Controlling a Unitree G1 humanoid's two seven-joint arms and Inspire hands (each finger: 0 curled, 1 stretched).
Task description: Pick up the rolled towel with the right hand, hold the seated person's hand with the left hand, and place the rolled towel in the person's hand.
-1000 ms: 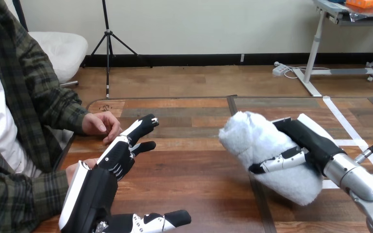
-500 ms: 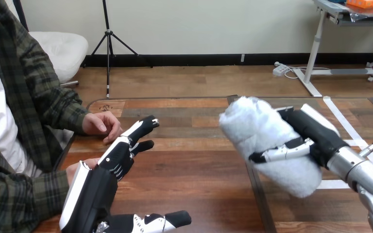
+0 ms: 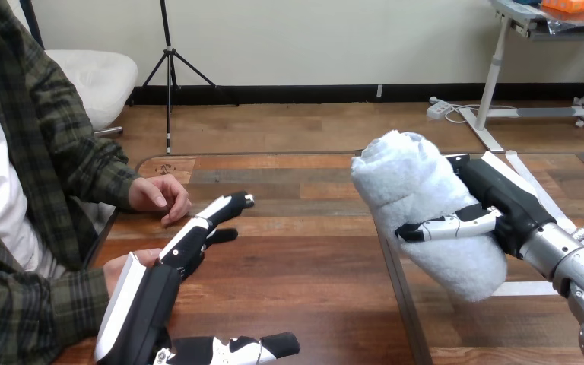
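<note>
The rolled towel [image 3: 424,204] is white and fluffy and hangs tilted above the right half of the table. My right hand [image 3: 499,202] is shut on it, with the thumb [image 3: 449,226] across its front. At the lower left my left hand [image 3: 150,298] is open, edge-up, its straight fingers [image 3: 214,214] pointing away from me. One of the person's hands [image 3: 119,265] lies just behind its white back, mostly hidden. The person's other hand [image 3: 158,193] rests on the table's left edge, to the left of my left fingertips and apart from them.
The wooden table [image 3: 304,258] has a dark seam [image 3: 398,283] running towards me below the towel. White tape strips [image 3: 541,199] cross its right side. The person sits close against the table's left edge.
My right hand has raised the towel and carried it a little to the right. My left hand's fingers have straightened and dipped slightly. The person's hands have stayed put.
</note>
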